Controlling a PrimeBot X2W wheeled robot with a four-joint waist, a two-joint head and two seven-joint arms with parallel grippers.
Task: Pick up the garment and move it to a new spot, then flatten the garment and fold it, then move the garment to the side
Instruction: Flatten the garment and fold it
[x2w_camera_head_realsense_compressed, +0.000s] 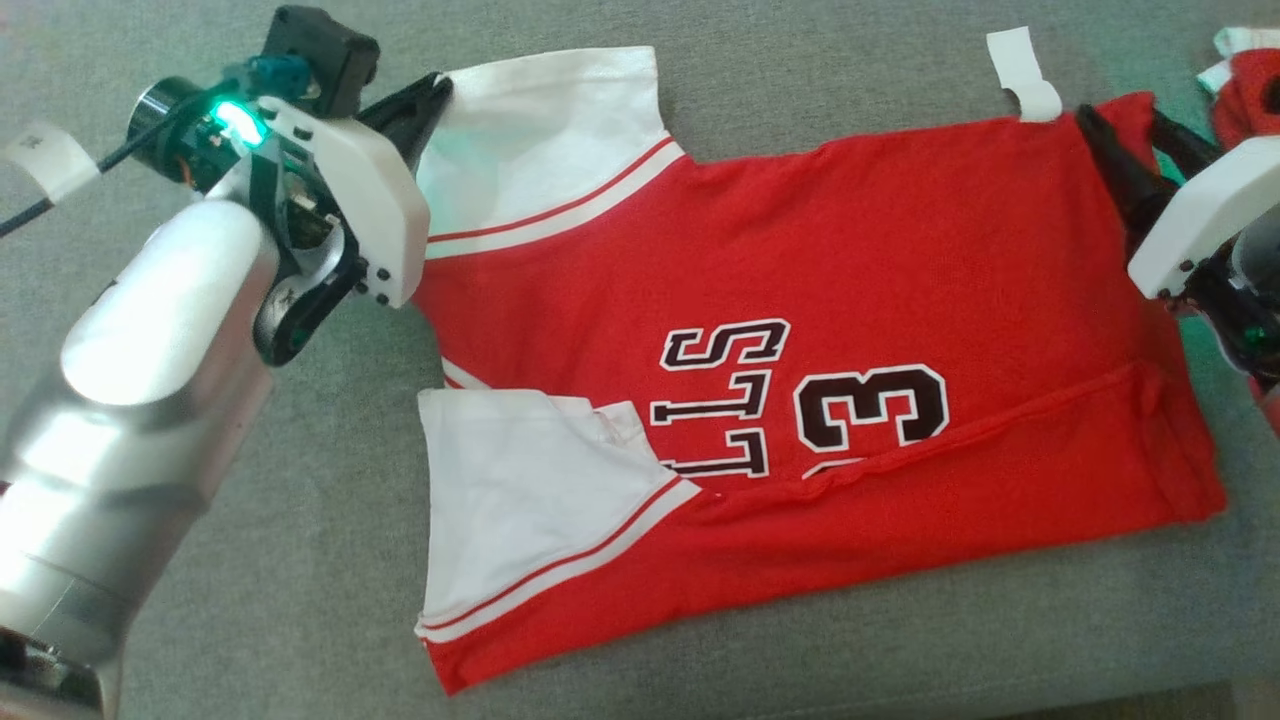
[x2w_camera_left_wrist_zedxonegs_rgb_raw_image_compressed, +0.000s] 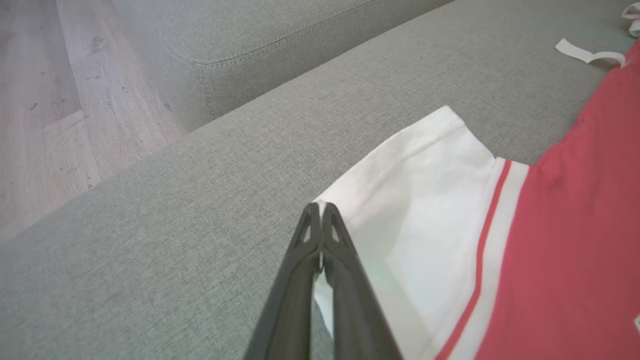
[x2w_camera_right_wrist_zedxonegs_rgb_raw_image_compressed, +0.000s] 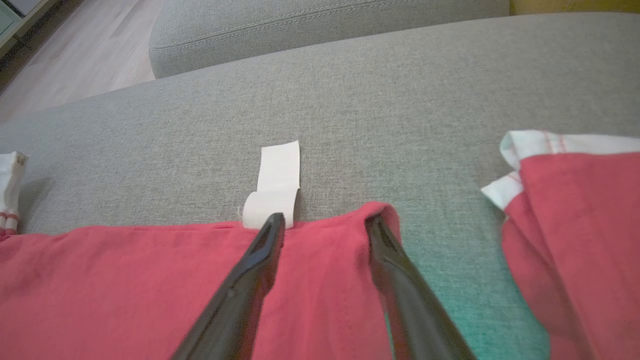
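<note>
The left end effector (x2w_camera_left_wrist_zedxonegs_rgb_raw_image_compressed: 320, 206) pinches the white sleeve corner of the red garment (x2w_camera_head_realsense_compressed: 850, 280) — fingers pressed together. The right end effector (x2w_camera_right_wrist_zedxonegs_rgb_raw_image_compressed: 325, 220) stands apart, fingers straddling the hem's corner.

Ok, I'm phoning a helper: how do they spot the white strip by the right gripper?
On the grey fabric sofa seat lies a red jersey with white sleeves. At its far edge, beside the right gripper, sits a white strip curled at one end. Unlike the white strip far left, it touches red cloth.
</note>
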